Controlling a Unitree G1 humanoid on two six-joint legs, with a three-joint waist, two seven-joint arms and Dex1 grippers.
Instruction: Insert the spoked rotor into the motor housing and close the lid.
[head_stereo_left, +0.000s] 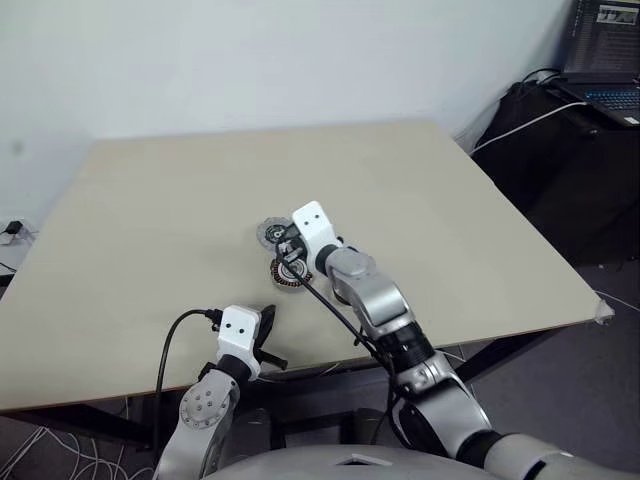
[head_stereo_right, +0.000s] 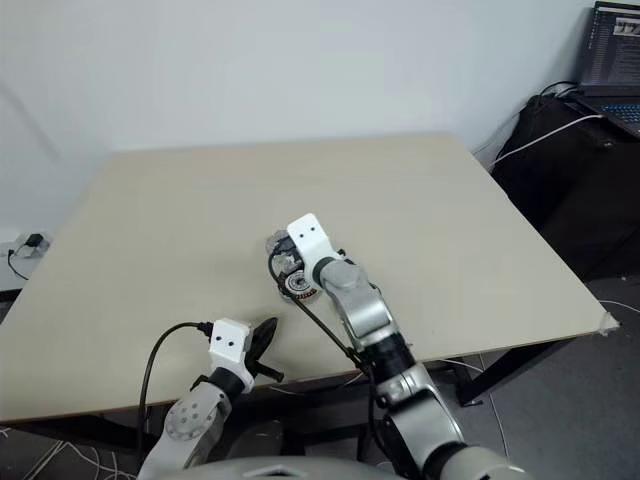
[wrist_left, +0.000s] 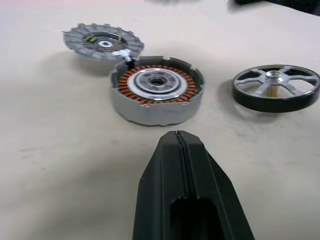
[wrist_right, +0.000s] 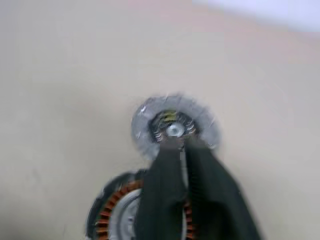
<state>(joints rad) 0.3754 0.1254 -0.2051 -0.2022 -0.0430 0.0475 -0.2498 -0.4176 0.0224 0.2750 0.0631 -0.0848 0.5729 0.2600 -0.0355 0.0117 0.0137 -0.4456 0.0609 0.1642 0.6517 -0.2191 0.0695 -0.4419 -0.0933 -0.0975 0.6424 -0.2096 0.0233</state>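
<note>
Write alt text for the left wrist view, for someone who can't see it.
A round grey motor housing with copper-orange windings around a silver centre sits open on a beige table. A flat pale-grey ribbed lid lies just beyond it, a shiny silver spoked rotor lies apart to one side, and the left gripper, jaws shut, points at the housing.

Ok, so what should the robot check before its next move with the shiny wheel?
1. Shiny silver spoked rotor free to pick up: ok, it lies alone beside the housing.
2. Round grey motor housing with copper windings open on top: ok, nothing sits inside it.
3. Pale-grey round metal lid off the housing: ok, it is beside it. Whether it touches the rim: cannot tell.
4. Right gripper open for a grasp: not ok, it is shut and holds nothing.
5. Left gripper out of the way: ok, shut, empty, short of the housing.
</note>
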